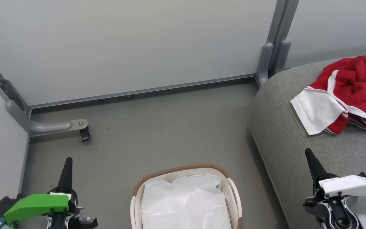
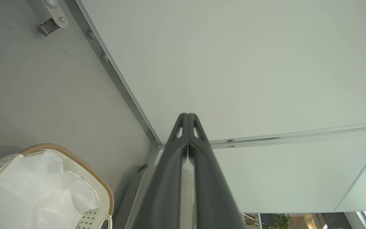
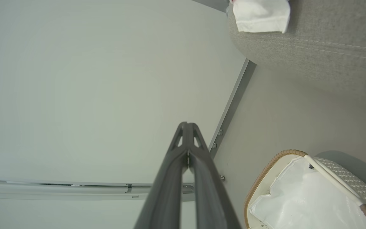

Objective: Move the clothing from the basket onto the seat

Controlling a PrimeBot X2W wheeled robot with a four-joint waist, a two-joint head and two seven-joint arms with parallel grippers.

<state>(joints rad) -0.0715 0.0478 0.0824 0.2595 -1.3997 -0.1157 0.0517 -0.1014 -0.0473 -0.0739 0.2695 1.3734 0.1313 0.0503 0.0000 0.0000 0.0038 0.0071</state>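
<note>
Clothing (image 1: 357, 82) on seat (image 1: 284, 140), far right; basket (image 1: 183, 169) near centre; left end effector (image 1: 68, 160), right end effector (image 1: 308, 152) pressed together, holding nothing.

No legible text or labels

Bright, even, sharp; wrist-view edge distortion

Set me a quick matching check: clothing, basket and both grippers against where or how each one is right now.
1 clothing
2 basket
3 left gripper
4 right gripper

A white cover, shut
B on the floor, white liner inside
C lying on the seat
D green cover, shut

Pairs: 1-C, 2-B, 3-D, 4-A
</note>
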